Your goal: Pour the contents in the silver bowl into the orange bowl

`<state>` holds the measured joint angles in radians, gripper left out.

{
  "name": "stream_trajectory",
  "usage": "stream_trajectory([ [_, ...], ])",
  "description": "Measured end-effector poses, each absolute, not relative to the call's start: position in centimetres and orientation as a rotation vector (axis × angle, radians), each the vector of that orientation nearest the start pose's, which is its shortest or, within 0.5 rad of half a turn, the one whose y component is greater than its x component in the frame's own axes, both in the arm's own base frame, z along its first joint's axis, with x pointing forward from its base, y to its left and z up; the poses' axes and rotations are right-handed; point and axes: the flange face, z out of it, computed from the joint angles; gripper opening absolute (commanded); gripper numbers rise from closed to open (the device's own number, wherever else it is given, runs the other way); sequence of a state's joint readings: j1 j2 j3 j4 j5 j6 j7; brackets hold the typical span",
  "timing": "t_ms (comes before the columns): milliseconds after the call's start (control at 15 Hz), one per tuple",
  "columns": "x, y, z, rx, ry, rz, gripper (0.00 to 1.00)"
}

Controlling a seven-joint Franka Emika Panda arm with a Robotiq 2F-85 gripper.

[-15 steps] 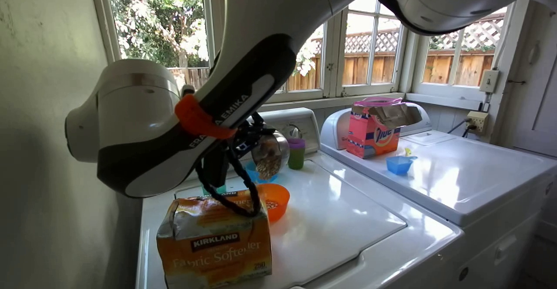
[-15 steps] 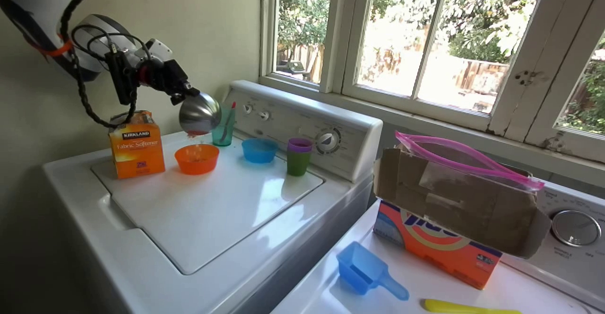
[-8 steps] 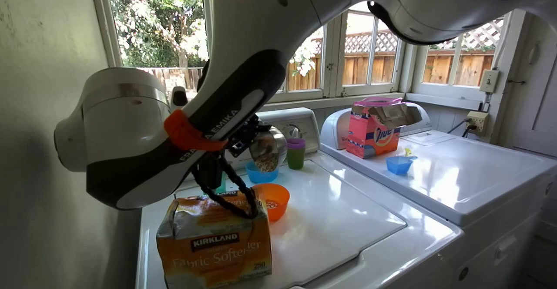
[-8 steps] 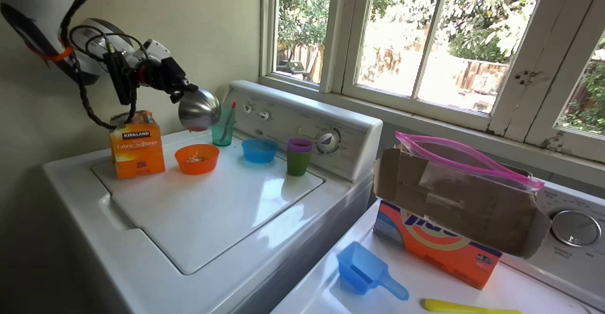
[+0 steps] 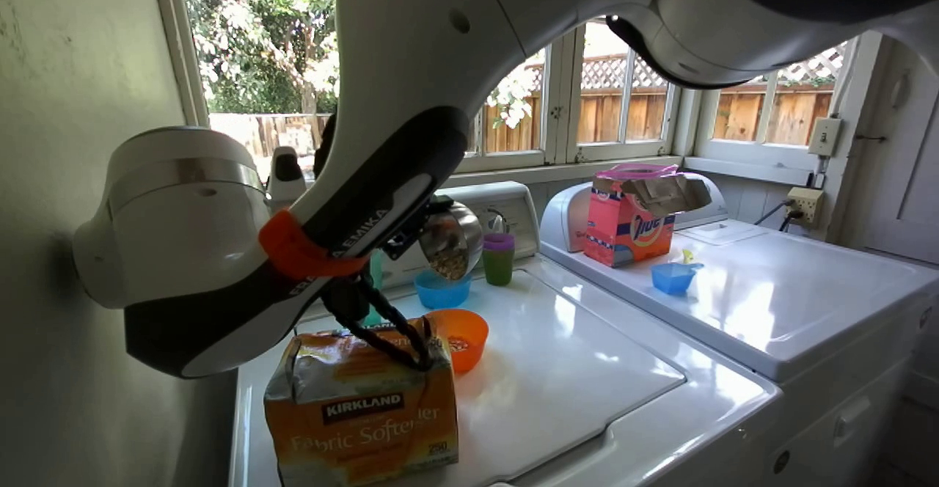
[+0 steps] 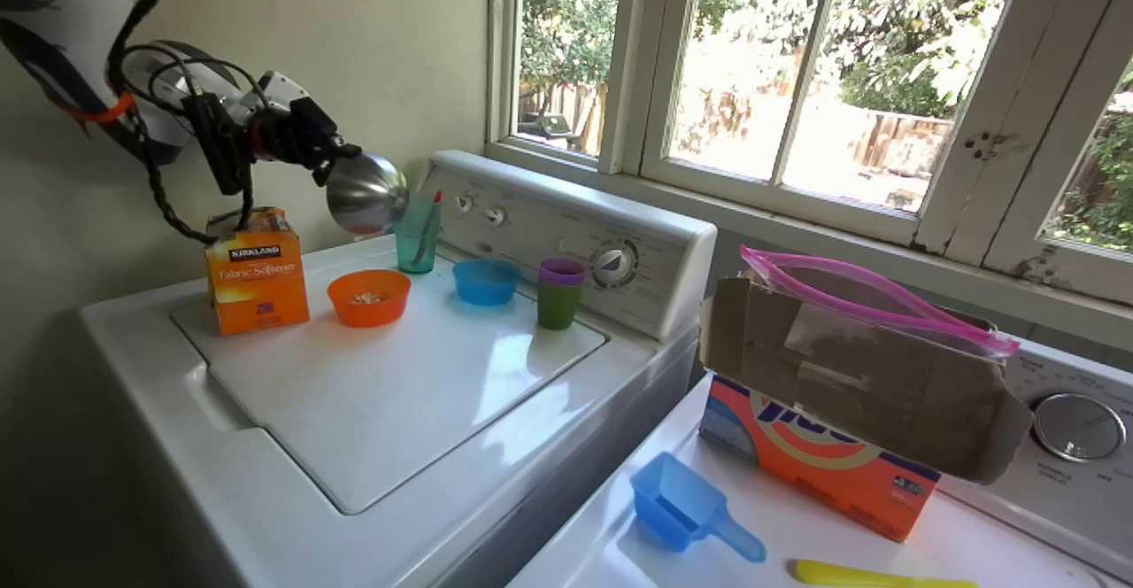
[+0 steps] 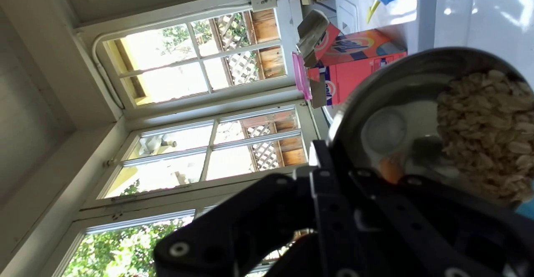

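Observation:
The silver bowl (image 6: pixel 367 194) hangs tipped in the air, above and slightly behind the orange bowl (image 6: pixel 369 300). My gripper (image 6: pixel 343 161) is shut on its rim, and in the wrist view the fingers (image 7: pixel 324 160) pinch the metal edge. Pale flakes (image 7: pixel 492 131) lie heaped along the lower side inside the silver bowl. Some flakes also rest in the orange bowl, which stands upright on the white machine top. In an exterior view the softener box partly covers the orange bowl (image 5: pixel 473 344), and the arm hides most of the gripper.
A Kirkland softener box (image 6: pixel 257 278) stands close beside the orange bowl. A blue bowl (image 6: pixel 487 285), a teal cup (image 6: pixel 416 247) and a green-purple cup (image 6: pixel 560 297) stand near the control panel. On the neighbouring machine are a Tide box (image 6: pixel 823 460) and a blue scoop (image 6: pixel 682 504).
The silver bowl has risen a little, still in my gripper, and drawn slightly toward the arm's side. The arm's near links have swung down in an exterior view. More of the blue bowl shows.

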<state>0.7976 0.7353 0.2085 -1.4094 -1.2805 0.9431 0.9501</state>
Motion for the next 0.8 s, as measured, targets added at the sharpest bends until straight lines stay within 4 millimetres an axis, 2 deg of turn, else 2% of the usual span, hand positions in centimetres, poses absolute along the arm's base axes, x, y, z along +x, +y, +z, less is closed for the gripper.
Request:
stream_trajectory([
  [267,46.59,43.62,32.37,1.530,0.018,0.408,0.01],
  [800,46.94,43.64,32.38,1.505,0.023,0.394,0.01],
])
